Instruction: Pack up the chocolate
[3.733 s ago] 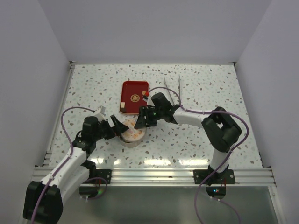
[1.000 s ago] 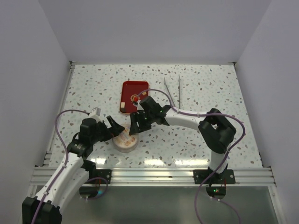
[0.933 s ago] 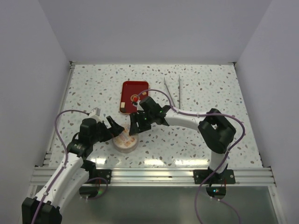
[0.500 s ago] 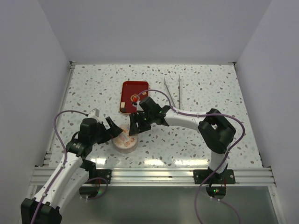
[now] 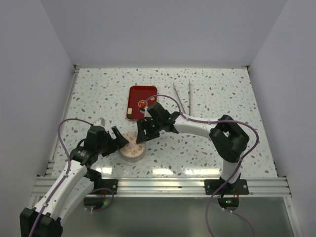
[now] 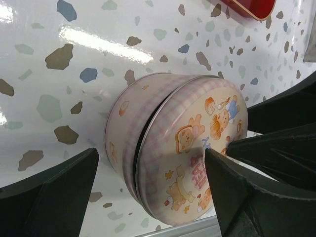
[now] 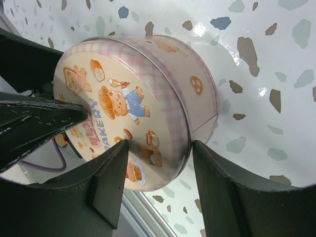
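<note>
The round tin (image 5: 133,148) stands near the front of the table, its pale bear-printed lid (image 6: 197,148) sitting slightly askew, with a dark gap along the rim. No chocolate shows in or around the tin. One small tan piece (image 5: 129,114) lies at the near left corner of the red tray (image 5: 143,94). My left gripper (image 5: 118,140) is open at the tin's left side, one finger over the lid and the other out past the tin. My right gripper (image 5: 142,132) is open over the tin's far edge, its fingers straddling the lid rim (image 7: 160,148).
The red tray lies just behind the tin, and its corner shows in the left wrist view (image 6: 247,7). A pair of metal tongs (image 5: 182,96) lies to the right of the tray. The aluminium rail (image 5: 163,185) runs along the table's front edge.
The tin has slid a little left and nearer since the oldest frame. Over the last second my left gripper drew back slightly toward the front edge. The right arm has hardly moved.
</note>
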### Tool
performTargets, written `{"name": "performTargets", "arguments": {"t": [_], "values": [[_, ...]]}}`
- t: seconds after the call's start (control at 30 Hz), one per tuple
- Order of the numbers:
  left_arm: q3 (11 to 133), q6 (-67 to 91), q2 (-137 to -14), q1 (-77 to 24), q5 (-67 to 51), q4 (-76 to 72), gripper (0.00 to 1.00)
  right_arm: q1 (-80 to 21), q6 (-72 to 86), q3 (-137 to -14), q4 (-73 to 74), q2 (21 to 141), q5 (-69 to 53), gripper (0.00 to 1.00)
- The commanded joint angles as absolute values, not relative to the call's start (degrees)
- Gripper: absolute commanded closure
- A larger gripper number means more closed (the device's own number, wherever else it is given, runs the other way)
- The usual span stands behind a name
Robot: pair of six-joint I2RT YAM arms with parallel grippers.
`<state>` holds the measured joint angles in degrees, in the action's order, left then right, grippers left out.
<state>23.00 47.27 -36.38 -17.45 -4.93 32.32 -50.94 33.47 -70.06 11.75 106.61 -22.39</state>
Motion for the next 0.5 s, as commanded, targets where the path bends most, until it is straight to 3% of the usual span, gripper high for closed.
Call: {"name": "performTargets", "arguments": {"t": [0.0,0.13,0.27,0.47], "values": [[25.58,49.04,-35.95,-18.10,-2.90,34.45,0.07,-51.24,33.66,-70.40,9.76,105.82,-22.41,0.42],[25.49,49.48,-36.04,-18.37,-2.46,34.72,0.18,-51.33,33.75,-70.14,9.76,105.64,-22.32,0.42],[25.14,49.57,-36.30,-18.46,-2.64,34.37,0.36,-51.33,33.66,-70.05,9.76,105.38,-22.32,0.42],[25.05,49.57,-36.74,-18.90,-2.99,34.10,0.49,-51.33,33.75,-69.70,9.76,105.03,-22.06,0.42]]}}
